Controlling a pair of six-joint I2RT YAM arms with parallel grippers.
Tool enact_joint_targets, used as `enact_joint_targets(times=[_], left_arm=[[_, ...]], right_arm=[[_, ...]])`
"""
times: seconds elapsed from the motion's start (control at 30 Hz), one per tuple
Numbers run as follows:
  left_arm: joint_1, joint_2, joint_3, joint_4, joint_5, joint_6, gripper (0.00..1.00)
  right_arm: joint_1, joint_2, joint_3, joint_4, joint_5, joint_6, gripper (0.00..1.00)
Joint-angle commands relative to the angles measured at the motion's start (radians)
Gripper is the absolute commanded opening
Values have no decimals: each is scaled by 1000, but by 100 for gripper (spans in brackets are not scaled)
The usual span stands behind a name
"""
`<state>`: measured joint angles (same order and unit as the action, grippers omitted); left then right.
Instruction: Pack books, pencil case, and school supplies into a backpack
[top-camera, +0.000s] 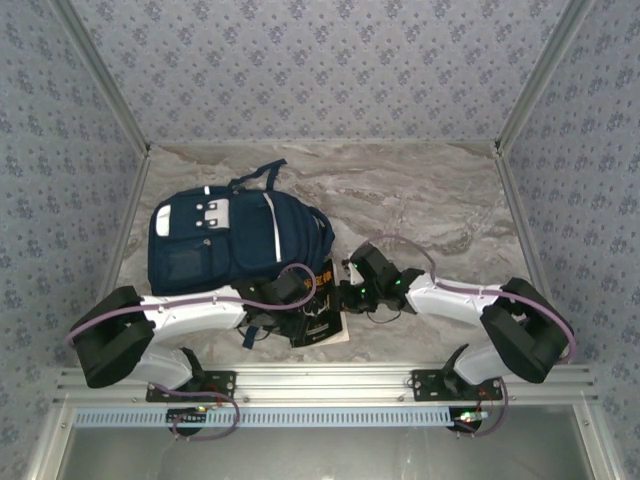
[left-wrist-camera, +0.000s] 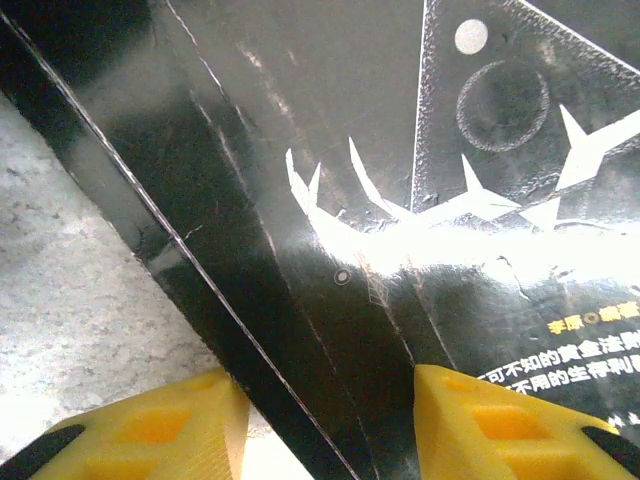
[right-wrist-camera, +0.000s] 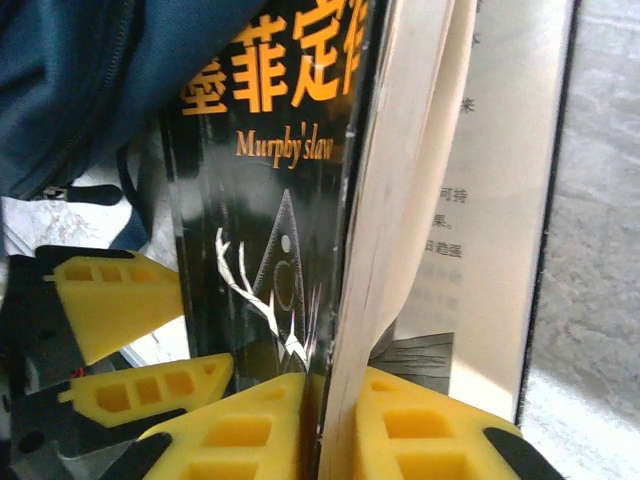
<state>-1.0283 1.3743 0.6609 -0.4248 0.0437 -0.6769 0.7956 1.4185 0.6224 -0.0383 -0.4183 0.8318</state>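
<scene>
The navy backpack (top-camera: 230, 240) lies flat at the back left of the table, front pocket up. At its near right corner is one of the books (top-camera: 322, 318), black with yellow lettering. My right gripper (top-camera: 345, 295) is shut on this book (right-wrist-camera: 270, 200), pinching the cover and some pages between its yellow fingers (right-wrist-camera: 335, 385) while the remaining pages hang open to the right. My left gripper (top-camera: 295, 300) is open just over the book's glossy cover (left-wrist-camera: 350, 150), whose edge runs diagonally between the fingers (left-wrist-camera: 320, 400). Its fingers (right-wrist-camera: 115, 300) also show beside the book's left edge, under the backpack (right-wrist-camera: 90, 80).
The marble table (top-camera: 420, 210) is walled by patterned panels on three sides. A metal rail (top-camera: 330, 385) with both arm bases runs along the near edge. Bare tabletop (left-wrist-camera: 70, 290) lies to the right of the book.
</scene>
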Motion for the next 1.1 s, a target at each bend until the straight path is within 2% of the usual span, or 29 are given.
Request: enact_joint_targets(times=[0.0,0.07,0.33,0.57,0.73,1.07], left_arm=[[-13,-28,8,26,10,33,44],[-14,-41,12,7,1,33,45],[12,-196,19,-103,-46,4,60],[119,-362,-29,-74,79,-64,65],[143,-366,-30,-27,134,-94,67],[226,-387,-49,138,231,-270,81]], right_arm=[[-1,26,-18,70,-55,27,10],[-9,22,-26,71,-48,29,0],[-73,-55,-77,82,-49,59,0],[-196,-185,-212,166,-135,134,0],[-281,-322,-276,167,-180,163,0],[-434,-553,-380,355,-300,298,0]])
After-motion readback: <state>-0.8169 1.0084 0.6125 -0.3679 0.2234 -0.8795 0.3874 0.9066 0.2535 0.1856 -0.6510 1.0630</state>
